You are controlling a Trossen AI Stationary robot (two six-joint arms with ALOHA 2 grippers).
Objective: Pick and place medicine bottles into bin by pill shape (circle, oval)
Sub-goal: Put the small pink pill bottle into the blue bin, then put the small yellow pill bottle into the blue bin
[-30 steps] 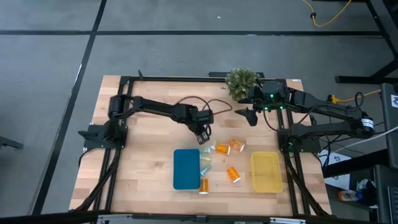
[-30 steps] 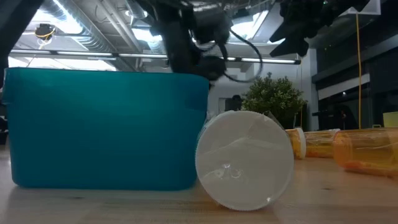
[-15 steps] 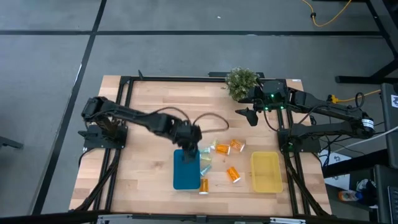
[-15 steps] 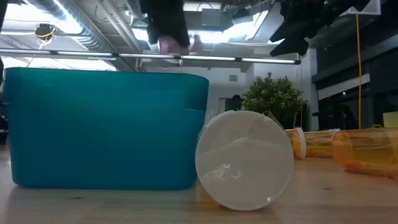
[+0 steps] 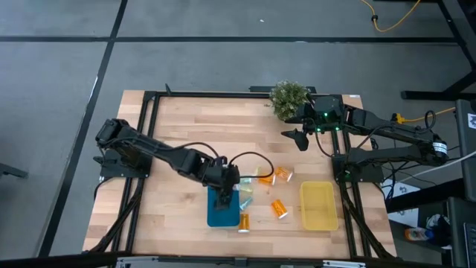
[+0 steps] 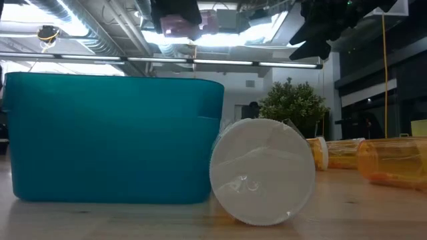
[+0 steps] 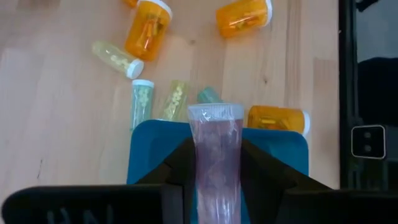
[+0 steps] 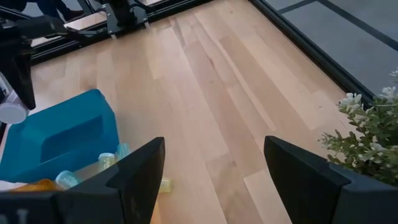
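My left gripper (image 5: 225, 195) hangs over the blue bin (image 5: 214, 212), shut on a purple bottle (image 7: 216, 155). It also shows at the top of the low view (image 6: 177, 20). Several orange bottles (image 5: 279, 208) and pale green and teal ones (image 5: 246, 195) lie on their sides on the table between the blue bin and the yellow bin (image 5: 318, 205). One orange bottle (image 5: 243, 221) lies by the blue bin's near right corner, its white cap (image 6: 261, 171) toward the low camera. My right gripper (image 5: 297, 138) is open and empty, raised by the plant. My left gripper pinches the purple bottle's round wall (image 7: 214, 177) between its two fingers (image 7: 180, 165). The fingers point down from above and lie across the bottle. The bottle's pale end (image 7: 216, 112) sticks out from between the fingertips, lifted clear above the blue bin.
A potted green plant (image 5: 288, 98) stands at the table's far right, next to my right arm. Black frame rails run along the table's left and right sides. Bare wood lies between the plant and the bottles.
My left gripper has gone toward the table's near edge with the purple bottle, from just beyond the blue bin's far edge to above the bin. The bottle stays clear of the table.
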